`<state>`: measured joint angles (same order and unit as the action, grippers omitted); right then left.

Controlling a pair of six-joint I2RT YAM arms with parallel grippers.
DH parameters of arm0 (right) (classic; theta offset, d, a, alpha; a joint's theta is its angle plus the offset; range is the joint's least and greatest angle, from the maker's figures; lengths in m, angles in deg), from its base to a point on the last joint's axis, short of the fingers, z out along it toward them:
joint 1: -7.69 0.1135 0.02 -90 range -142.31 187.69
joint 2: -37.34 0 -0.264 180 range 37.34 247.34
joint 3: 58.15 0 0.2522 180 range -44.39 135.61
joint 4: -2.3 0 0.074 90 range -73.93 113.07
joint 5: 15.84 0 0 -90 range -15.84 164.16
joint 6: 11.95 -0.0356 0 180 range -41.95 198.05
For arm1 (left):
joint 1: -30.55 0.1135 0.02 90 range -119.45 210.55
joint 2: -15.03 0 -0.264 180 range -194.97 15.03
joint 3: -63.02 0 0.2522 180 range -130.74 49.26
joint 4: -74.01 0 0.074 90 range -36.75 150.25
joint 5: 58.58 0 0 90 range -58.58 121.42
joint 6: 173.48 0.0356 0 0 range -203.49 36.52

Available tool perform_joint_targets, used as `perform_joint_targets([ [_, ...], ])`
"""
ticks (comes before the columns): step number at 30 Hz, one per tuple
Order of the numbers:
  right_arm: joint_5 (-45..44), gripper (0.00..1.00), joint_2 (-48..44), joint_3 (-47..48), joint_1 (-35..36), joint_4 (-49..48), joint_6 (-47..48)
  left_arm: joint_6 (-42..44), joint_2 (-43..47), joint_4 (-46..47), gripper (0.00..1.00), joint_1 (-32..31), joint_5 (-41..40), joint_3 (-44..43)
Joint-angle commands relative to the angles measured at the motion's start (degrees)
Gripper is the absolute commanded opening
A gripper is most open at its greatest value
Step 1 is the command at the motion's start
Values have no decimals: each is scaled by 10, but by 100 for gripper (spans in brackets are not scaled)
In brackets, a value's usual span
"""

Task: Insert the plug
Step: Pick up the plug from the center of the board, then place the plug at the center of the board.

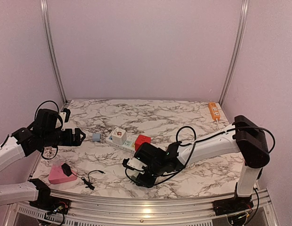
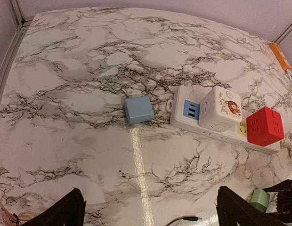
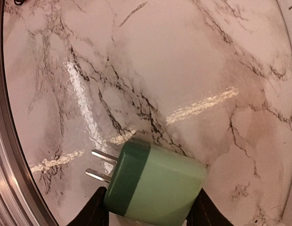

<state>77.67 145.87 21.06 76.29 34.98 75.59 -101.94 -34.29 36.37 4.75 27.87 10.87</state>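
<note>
Labels: the only marking found is a red and gold round emblem with small characters on the white cube adapter [image 2: 223,109]; the characters are too small to read. No brand name is legible on anything else.

Count:
- One green plug [image 3: 155,183], with a pale body, a dark green band and two flat metal prongs pointing to the left of the right wrist view.
- Two power strips: a white power strip [image 2: 193,123] at centre right of the left wrist view, and an orange strip [image 1: 213,110] at the upper right of the overhead view.
- Three cube adapters: the white one and a red cube [image 2: 264,126] are seated on the white strip. A blue cube [image 2: 138,110] stands alone on the marble table [image 1: 183,113], just left of the strip.
- One pink item [image 1: 56,175] carrying a small black block, at lower left of the overhead view.
- One loose black cable [image 1: 89,179] beside it.

Right gripper [image 3: 150,193]: its fingers press against both sides of the green plug at the bottom of the frame. Whether the plug rests on the table cannot be told. In the overhead view the plug sits just below the white strip, apart from it.

Left gripper [image 2: 150,197]: fingers spread wide, holding nothing, above bare marble.
</note>
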Motion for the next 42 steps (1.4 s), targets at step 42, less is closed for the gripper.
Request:
perform_joint_targets([
  [42,-11,46,-297,-128,-388,-41,-6,-48,-409,53,84,-41,-111,-165],
])
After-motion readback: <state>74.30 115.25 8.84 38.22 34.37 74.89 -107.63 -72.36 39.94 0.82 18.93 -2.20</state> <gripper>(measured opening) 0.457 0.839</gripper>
